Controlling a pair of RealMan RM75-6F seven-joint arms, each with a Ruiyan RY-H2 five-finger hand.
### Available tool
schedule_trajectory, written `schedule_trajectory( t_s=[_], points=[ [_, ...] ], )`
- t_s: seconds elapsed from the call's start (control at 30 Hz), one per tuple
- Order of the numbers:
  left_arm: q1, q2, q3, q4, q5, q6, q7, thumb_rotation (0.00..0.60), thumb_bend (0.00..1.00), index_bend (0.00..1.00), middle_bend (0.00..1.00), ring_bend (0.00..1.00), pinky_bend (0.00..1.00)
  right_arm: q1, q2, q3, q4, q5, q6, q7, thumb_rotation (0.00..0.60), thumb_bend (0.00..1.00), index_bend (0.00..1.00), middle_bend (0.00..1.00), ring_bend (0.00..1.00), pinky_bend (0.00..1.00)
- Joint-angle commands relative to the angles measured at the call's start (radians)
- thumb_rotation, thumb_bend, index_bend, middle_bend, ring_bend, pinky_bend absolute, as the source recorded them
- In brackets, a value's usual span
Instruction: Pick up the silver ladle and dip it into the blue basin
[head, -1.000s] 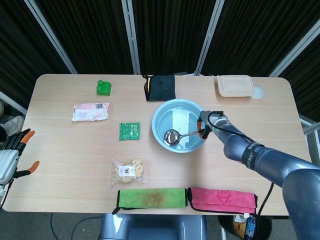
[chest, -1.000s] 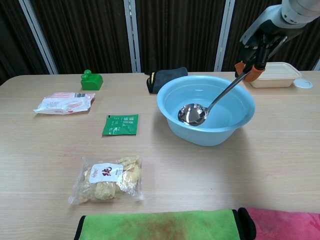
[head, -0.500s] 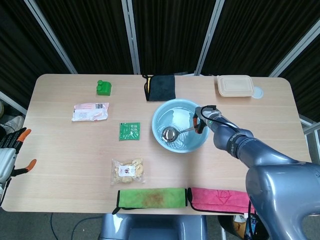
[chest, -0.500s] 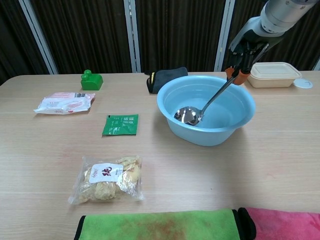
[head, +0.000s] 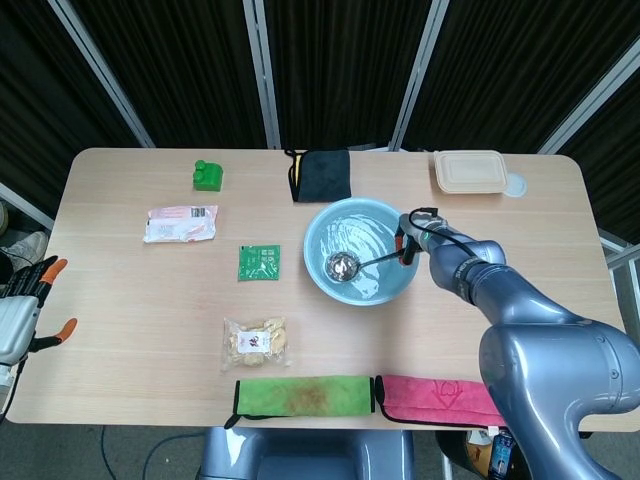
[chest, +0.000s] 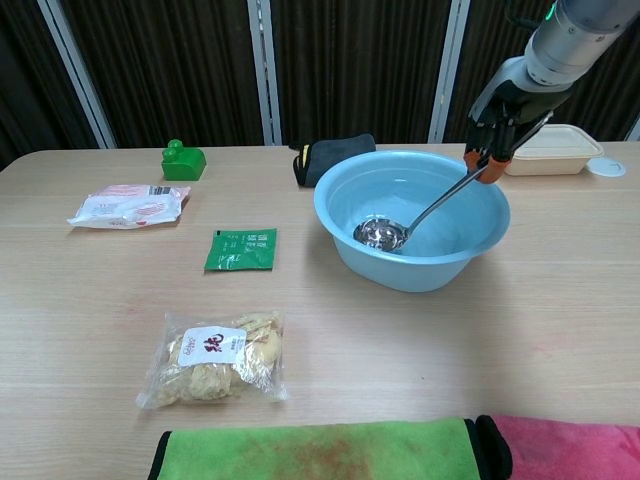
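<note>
Swinging back toward the near-right rim now, the right hand (chest: 497, 128) is gripping the silver ladle (chest: 415, 217) partway up its handle, bowl sitting low inside the blue basin (chest: 350, 195) at mid-bench (chest: 90, 300). Off the left edge, the left hand (head: 22, 305) is hanging with fingers spread, holding nothing.

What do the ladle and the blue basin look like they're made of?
Ladle: probably polished metal, since its silver bowl gives mirror-like reflections. Blue basin: likely plastic, with uniform pale blue colour, a smooth rolled rim and a soft sheen.
</note>
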Motion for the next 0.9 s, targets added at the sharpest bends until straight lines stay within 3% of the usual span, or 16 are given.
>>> schedule_trajectory(
  t_s=[0.03,0.4,0.73,0.9],
  points=[
    [-0.003,0.0,0.004,-0.002,0.006,-0.007,-0.002,0.6,0.31,0.0,0.0,0.0,0.0,-0.026,-0.013,0.018,0.024,-0.067,-0.019,0.047,0.6,0.54,0.75,0.11,0.0,0.0],
    [-0.001,0.005,0.002,-0.001,0.008,-0.003,-0.019,0.6,0.31,0.0,0.0,0.0,0.0,-0.032,0.031,0.079,-0.01,-0.267,-0.03,0.205,0.6,0.54,0.75,0.11,0.0,0.0],
    [0.003,0.014,0.002,-0.005,0.013,0.002,-0.041,0.6,0.31,0.0,0.0,0.0,0.0,0.022,0.145,0.103,-0.119,-0.37,-0.037,0.336,0.6,0.53,0.75,0.12,0.0,0.0],
    [0.008,0.019,0.0,-0.006,0.011,0.01,-0.044,0.6,0.31,0.0,0.0,0.0,0.0,0.058,0.194,0.09,-0.153,-0.409,-0.051,0.407,0.6,0.54,0.75,0.12,0.0,0.0]
  ],
)
